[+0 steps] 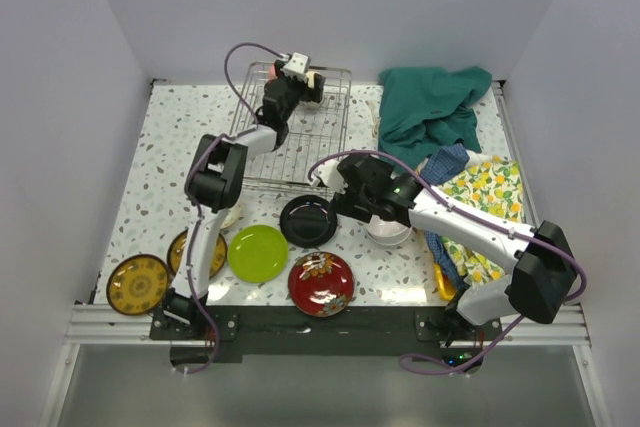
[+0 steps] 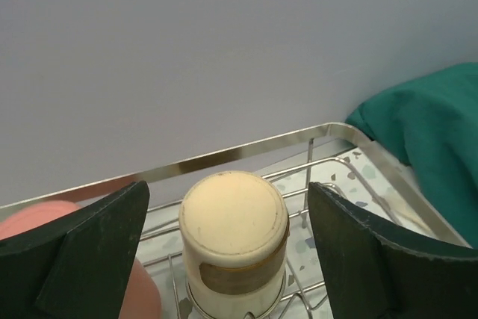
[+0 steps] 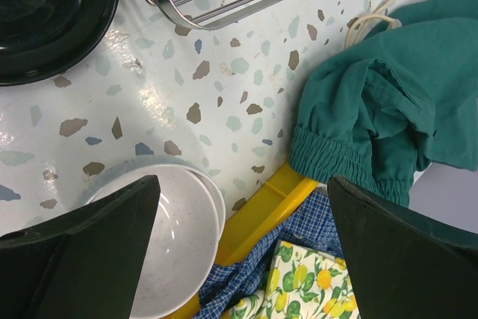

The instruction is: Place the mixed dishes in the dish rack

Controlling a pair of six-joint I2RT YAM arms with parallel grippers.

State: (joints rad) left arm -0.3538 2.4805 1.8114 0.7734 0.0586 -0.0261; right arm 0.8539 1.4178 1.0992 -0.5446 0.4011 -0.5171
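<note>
The left gripper (image 2: 228, 196) has dark fingers; between them is a cream cup (image 2: 234, 248) with a brown-gold band. Beside one finger is a blurred salmon-pink item (image 2: 45, 218). The dish rack (image 2: 246, 151) is silver wire.

Below the right gripper (image 3: 243, 184), the table (image 3: 224, 95) is white with brown, grey and blue flecks. Near one finger are a white, faintly speckled bowl (image 3: 175, 252) and a glossy black plate (image 3: 52, 20). Toward the other finger are a yellow tray (image 3: 261, 211), a blue checked cloth (image 3: 306, 225), a lemon-print cloth (image 3: 306, 282) and a teal-green cloth (image 3: 373, 110).

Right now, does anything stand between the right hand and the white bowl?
Nothing visible does. The open right hand is above the white bowl, whose inside is bare. The yellow tray and blue cloth lie beside it, not over it.
</note>
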